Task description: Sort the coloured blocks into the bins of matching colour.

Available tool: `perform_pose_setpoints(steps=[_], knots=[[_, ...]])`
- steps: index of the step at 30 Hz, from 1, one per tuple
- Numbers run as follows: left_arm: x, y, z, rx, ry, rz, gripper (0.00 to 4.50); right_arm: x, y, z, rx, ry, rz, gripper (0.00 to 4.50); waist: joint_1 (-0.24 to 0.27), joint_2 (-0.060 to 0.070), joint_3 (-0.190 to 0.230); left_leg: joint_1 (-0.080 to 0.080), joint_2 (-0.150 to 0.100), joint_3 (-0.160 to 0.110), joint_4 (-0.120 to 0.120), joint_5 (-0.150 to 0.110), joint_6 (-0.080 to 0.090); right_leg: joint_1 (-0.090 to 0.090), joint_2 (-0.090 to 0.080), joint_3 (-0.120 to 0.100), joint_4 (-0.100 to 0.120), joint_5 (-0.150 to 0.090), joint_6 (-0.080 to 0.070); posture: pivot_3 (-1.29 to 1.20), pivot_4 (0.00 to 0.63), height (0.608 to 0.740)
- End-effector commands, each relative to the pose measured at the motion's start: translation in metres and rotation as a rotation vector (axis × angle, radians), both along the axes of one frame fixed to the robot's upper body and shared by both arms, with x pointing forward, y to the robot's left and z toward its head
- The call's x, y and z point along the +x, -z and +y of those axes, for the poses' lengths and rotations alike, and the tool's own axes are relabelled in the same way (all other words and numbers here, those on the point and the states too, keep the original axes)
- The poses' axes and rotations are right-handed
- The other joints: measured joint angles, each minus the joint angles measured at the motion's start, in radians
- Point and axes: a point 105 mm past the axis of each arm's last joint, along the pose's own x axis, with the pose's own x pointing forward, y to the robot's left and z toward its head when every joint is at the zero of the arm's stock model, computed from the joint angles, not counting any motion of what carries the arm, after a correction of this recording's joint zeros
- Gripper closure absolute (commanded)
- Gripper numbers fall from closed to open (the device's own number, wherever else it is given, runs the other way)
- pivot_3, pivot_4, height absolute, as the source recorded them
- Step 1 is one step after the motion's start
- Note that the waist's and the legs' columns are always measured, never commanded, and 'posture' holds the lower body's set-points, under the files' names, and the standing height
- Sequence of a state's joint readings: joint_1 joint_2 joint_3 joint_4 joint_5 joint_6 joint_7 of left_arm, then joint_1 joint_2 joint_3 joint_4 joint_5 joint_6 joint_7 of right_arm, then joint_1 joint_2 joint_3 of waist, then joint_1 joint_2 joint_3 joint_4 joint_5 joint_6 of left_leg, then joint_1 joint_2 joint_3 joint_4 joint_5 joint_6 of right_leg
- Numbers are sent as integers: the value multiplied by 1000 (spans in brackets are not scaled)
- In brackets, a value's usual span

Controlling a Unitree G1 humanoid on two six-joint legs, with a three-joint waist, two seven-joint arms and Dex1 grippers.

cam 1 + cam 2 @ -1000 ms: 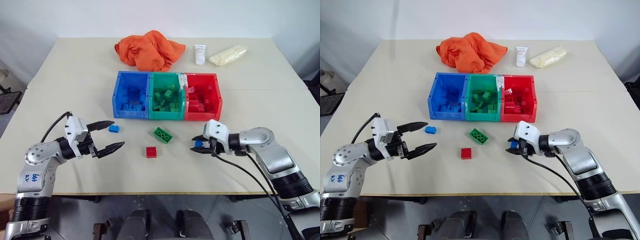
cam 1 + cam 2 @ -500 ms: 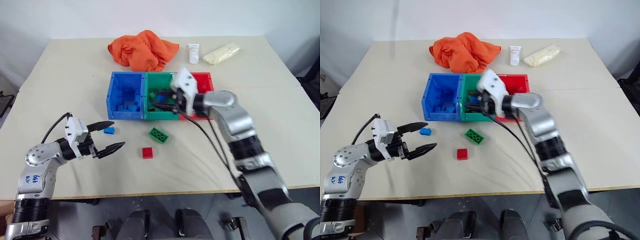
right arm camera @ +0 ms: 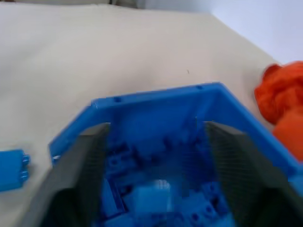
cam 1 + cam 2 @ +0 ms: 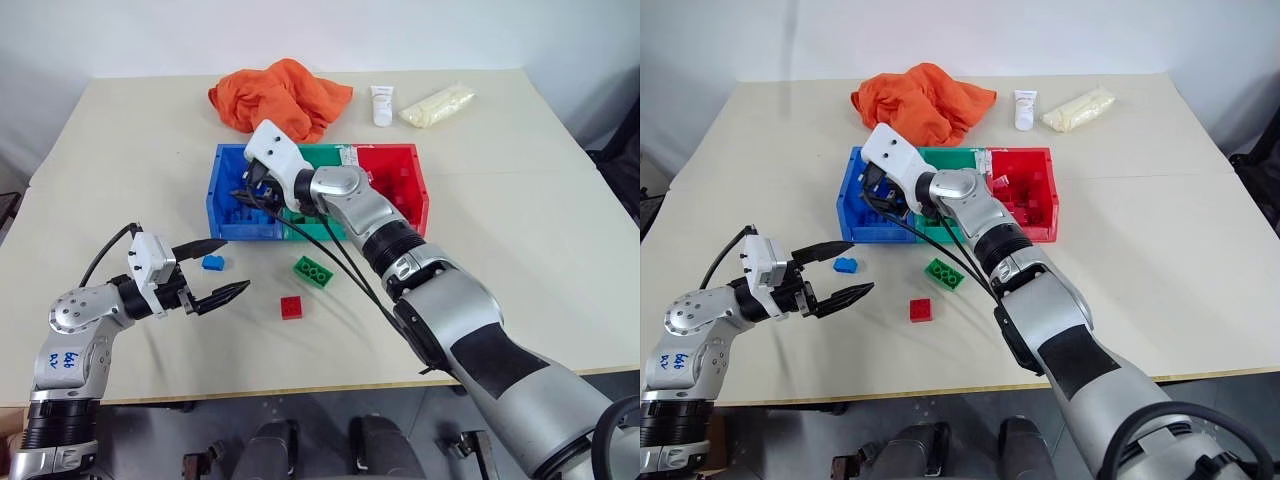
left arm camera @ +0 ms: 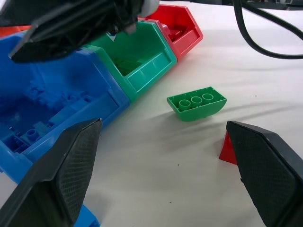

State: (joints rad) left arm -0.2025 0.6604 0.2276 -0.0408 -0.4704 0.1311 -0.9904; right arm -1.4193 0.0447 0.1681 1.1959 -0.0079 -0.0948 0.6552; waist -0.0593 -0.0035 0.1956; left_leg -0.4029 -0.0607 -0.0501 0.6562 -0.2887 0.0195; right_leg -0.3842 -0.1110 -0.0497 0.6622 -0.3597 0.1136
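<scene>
Three joined bins stand mid-table: blue (image 4: 222,215), green (image 4: 322,154), red (image 4: 415,190), each holding blocks. My right gripper (image 4: 245,192) hovers over the blue bin, open; in the right wrist view its fingers (image 3: 90,156) stand apart above blue blocks, with one blurred pale-blue block (image 3: 151,196) below them. On the table lie a blue block (image 4: 212,263), a green block (image 4: 313,271) and a red block (image 4: 292,307). My left gripper (image 4: 236,265) is open, empty, near the blue block and left of the other two.
An orange cloth (image 4: 280,92) lies behind the bins, with a white tube (image 4: 382,103) and a pale yellow packet (image 4: 432,104) at the back right. My right arm (image 4: 400,260) stretches across the table's middle over the green bin's front.
My right arm swung from the front right of the table up and left to the blue bin. Its gripper, shut on a blue block before, now stands open. The left arm stayed put.
</scene>
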Motion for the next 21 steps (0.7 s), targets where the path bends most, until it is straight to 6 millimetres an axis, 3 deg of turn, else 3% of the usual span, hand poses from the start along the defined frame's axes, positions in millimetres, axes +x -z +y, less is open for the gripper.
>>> perform_pose_setpoints(steps=[1, 3, 6, 13, 21], knots=[[-4, -8, -2, -11, 5, -34, 0, -5, -23, -8, 67, -66, -75, 50, -1, 0, 0, 0, 0, 0, 0, 0, 0, 0, 0, 0, 0, 0, 0, 0, 150, 740], [-4, -6, -2, -13, 7, -27, 0, -9, -27, -17, 92, -111, -93, 50, 0, 0, 0, 0, 1, 0, 0, 0, 0, 0, 0, 0, 0, 0, 0, 0, 150, 740], [-2, -4, -2, -19, 8, -14, 0, -30, -24, -48, 99, -242, -109, 50, 7, 0, 0, 0, 1, 0, 0, 0, 0, 0, 0, 0, 0, 0, 0, 0, 150, 740], [-3, 1, 2, -15, -6, 9, 0, -91, 28, -136, -87, -350, 61, 50, 30, 0, 0, -1, 0, 0, 2, 0, 0, 1, -1, 0, -1, 0, 0, 0, 150, 740], [-1, 3, 18, 10, -35, 27, 0, -135, 71, -241, -299, -129, 370, 50, 38, 0, 0, -1, 2, 3, 3, 0, 1, 5, -1, 0, -8, 0, 0, 0, 150, 740]])
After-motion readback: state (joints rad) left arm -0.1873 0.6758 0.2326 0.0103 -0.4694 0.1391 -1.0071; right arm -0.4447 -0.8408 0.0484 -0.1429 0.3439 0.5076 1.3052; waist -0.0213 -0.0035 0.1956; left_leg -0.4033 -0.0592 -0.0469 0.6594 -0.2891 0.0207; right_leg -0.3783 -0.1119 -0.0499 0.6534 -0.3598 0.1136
